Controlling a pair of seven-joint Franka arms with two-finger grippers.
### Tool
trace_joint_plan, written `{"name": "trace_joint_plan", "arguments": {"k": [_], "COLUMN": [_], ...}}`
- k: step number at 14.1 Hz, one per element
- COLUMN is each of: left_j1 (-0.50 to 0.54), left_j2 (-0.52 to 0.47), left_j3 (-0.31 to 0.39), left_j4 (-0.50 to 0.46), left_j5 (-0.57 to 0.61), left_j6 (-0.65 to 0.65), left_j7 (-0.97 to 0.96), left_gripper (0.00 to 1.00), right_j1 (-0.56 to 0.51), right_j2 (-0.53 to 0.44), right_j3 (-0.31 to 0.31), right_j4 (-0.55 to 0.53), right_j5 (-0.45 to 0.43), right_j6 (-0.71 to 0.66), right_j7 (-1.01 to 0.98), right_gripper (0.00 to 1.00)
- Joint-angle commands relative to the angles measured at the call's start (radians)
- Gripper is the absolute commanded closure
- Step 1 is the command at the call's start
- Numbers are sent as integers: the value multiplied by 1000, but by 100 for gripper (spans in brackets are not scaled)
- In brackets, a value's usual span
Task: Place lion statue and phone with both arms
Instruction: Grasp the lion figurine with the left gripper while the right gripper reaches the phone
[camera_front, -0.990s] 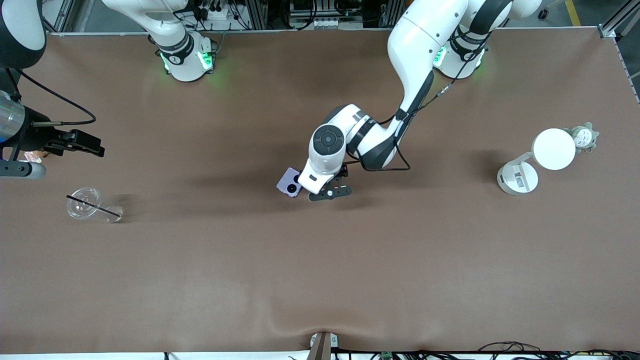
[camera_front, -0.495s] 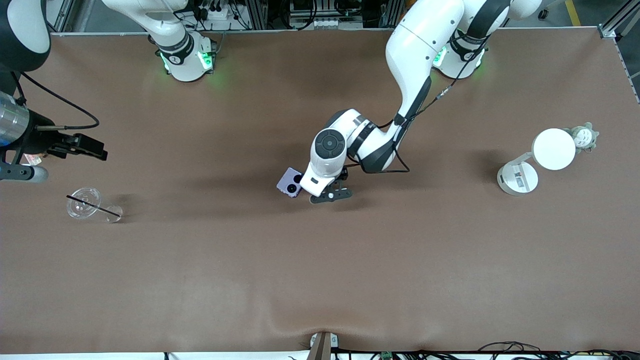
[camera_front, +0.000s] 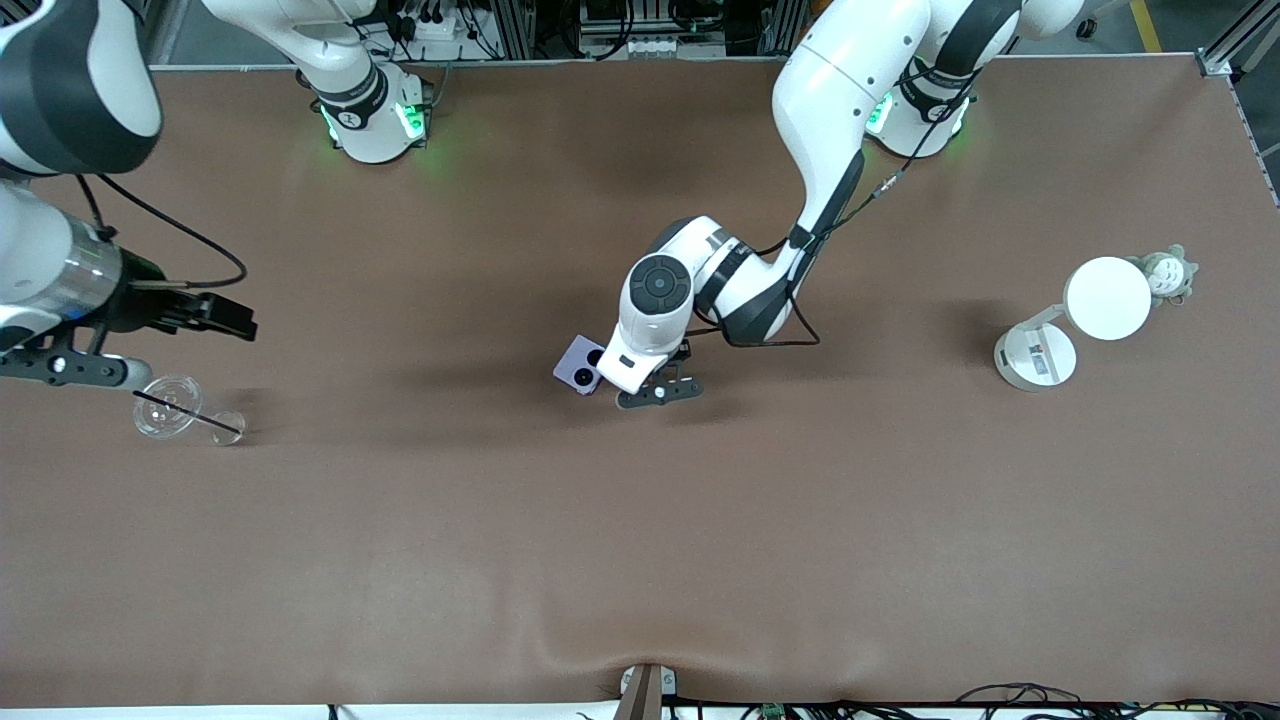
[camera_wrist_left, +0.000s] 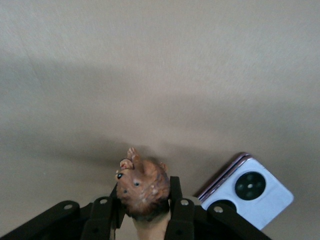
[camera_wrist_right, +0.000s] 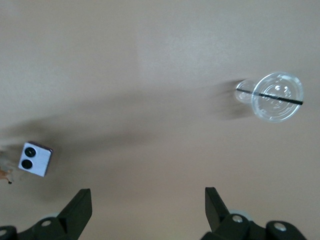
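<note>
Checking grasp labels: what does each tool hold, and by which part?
Left tool grips the lion statue by its body, just below the head. Right tool is open, holding nothing.

**Three cameras, one shared patch**

The front view looks steeply down from high across the counter (camera_front: 640, 550), facing both bases. The left wrist view sits very close to the counter, looking past its fingers (camera_wrist_left: 176, 210) at the phone (camera_wrist_left: 252, 190). The right wrist view hangs higher, taking in that phone (camera_wrist_right: 35, 159) and a clear cup (camera_wrist_right: 276, 96).
</note>
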Motion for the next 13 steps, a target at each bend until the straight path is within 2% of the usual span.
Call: {"name": "trace_joint_plan", "arguments": {"k": [1,3,4,8,10,13], "left_j1": [33,76,102,263,352,496], "left_j2": [-69,-135,-184,-403,-506,-682], "left_j3": [5,10,10,5,5,1], "left_j4": [-22,-34,-72,-302,-403,-547], "left_j5": [8,22,25,31,31,30], "left_j6": [-61,-143,-157,-155,-155,-164], "left_j7": [61,94,109,334,437,621], "left_gripper": [100,100,100,100,100,100], "right_j1": [40,69,98,253,331,440], "right_j2": [30,50,61,145,214,341], "right_j3": [-3,-3,-3,-3,-3,-3], "right_j4": [13,10,10,9,9,10], "right_j5": [13,31,48,51,53,65], "right_j6": [11,16,16,27,100,302], "right_j7": [120,236,291,526,611,717], "right_gripper": [0,0,0,0,0,0]}}
